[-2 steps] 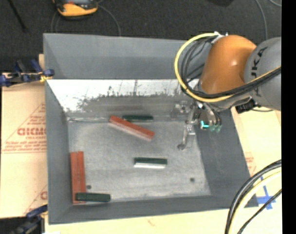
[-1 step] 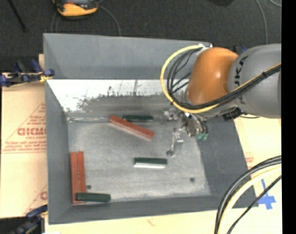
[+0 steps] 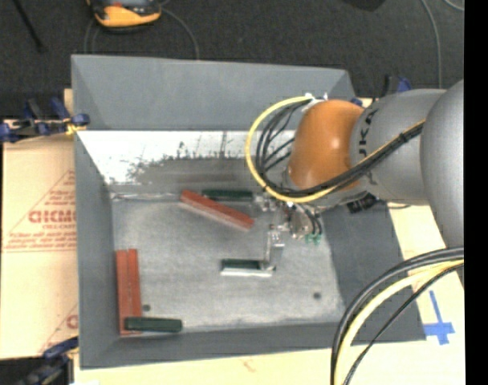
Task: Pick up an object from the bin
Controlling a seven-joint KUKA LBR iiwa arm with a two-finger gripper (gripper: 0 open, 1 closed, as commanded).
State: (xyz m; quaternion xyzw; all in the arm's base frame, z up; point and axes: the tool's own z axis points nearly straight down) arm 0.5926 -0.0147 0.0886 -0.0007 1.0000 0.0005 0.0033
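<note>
The gripper [image 3: 273, 249] hangs low inside the grey bin [image 3: 172, 251], a little to the right of the middle of its floor. Above it sits the orange cover [image 3: 324, 143] of the wrist, and black and yellow cables [image 3: 264, 147] are looped around this cover. The lower end of the gripper is at the right end of a small flat bar [image 3: 246, 268]. This bar is dark green on top and pale along its near side, and it lies about in the middle of the floor, with its length parallel to the near edge of the bin. Whether the gripper touches the bar or is only just above it, I cannot tell. I also cannot tell if the gripper is released or clenched.

Closer to the far wall, to the left of the gripper, a long red-brown block [image 3: 217, 210] lies slanted, with its left end nearer to that wall. A dark green strip [image 3: 226, 193] lies just behind it, between the block and the far wall. In the near-left corner a second red block [image 3: 128, 289] lies along the left wall. At its near end a short dark green piece [image 3: 153, 325] lies along the near edge, with its left end across the block. These two are well apart from the gripper
</note>
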